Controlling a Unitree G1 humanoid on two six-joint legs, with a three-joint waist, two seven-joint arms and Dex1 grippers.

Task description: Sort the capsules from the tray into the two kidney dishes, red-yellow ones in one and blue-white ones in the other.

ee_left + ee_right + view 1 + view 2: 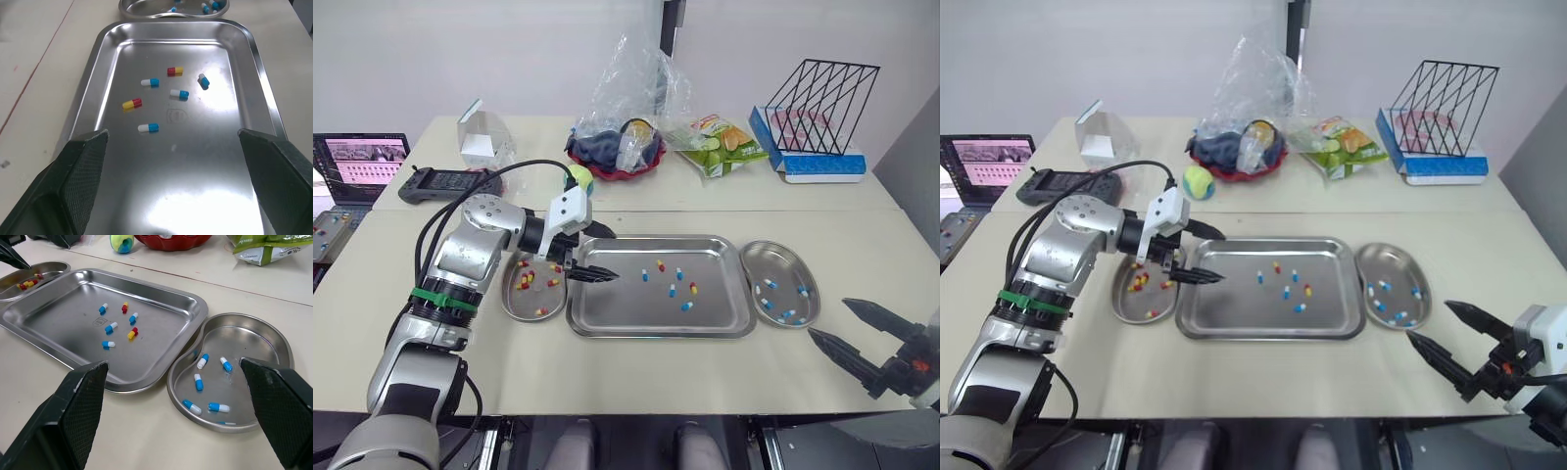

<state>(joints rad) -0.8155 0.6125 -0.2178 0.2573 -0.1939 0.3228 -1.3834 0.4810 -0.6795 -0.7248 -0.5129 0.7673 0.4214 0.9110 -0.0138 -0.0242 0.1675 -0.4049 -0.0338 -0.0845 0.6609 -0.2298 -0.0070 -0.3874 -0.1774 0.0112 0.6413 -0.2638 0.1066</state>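
Observation:
The steel tray (626, 311) lies mid-table and holds two red-yellow capsules (660, 265) and several blue-white capsules (672, 290). Left of it, a kidney dish (513, 305) carries several red-yellow capsules. On the tray's right, a second kidney dish (781, 262) contains several blue-white ones. My left gripper (613, 256) hovers open and empty over the tray's left end. The left wrist view shows the nearest blue-white capsule (148, 128) ahead of its fingers (85, 166). My right gripper (830, 318) stands open and empty above the table, in front of the right dish (254, 342).
On the back table stand a red bowl under a clear plastic bag (617, 147), a tennis ball (579, 177), a green snack bag (720, 142), a black wire rack on a blue box (818, 122), a handheld controller (445, 182) and a laptop (357, 166).

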